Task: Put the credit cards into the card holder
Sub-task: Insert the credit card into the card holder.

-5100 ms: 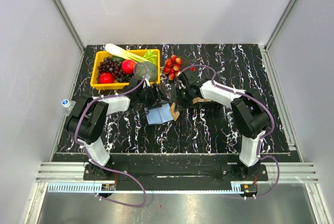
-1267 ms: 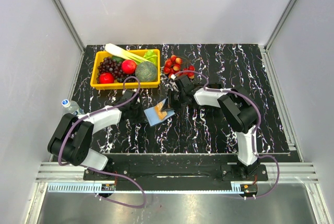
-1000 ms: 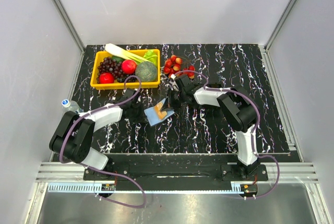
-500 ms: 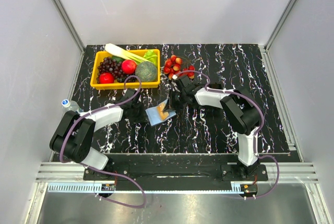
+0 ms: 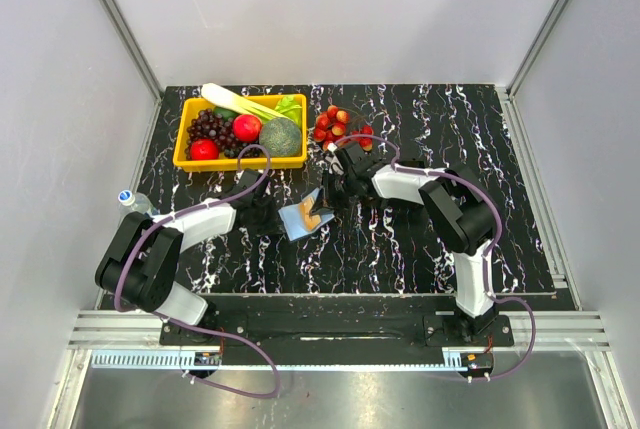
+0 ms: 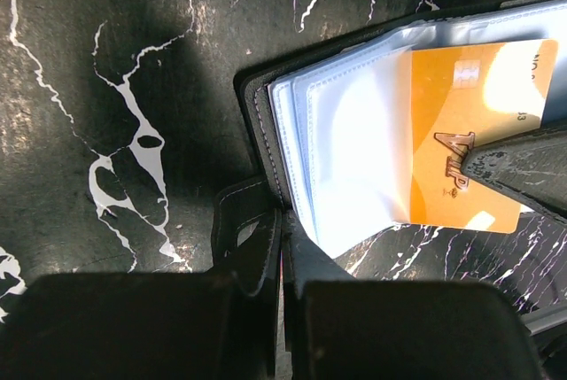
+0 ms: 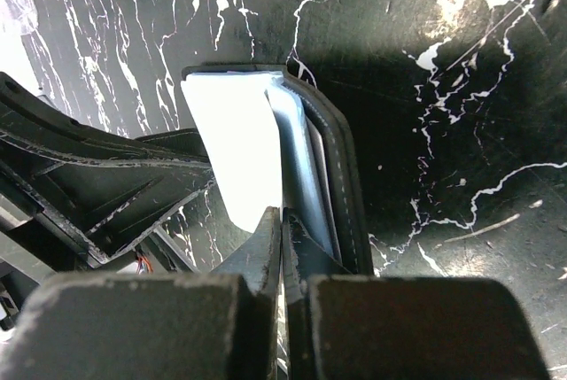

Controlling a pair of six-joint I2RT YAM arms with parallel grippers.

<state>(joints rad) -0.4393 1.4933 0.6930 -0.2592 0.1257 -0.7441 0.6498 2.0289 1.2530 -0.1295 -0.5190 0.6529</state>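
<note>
both clenched: left pincer (image 6: 282, 243) on the floppy-looking cover edge, right pincer (image 7: 283, 225) on the soft sleeves of the small black, blue-lined folding card holder (image 5: 300, 219) on the table (image 5: 480, 139), thin, likely stiff and slippery orange-gold credit card (image 6: 461, 163) half-pocketed.

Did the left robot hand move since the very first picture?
Yes. The left gripper has pulled back from the right corner of the yellow basket, toward the robot and a little to the left. It is now shut on the card holder.
</note>
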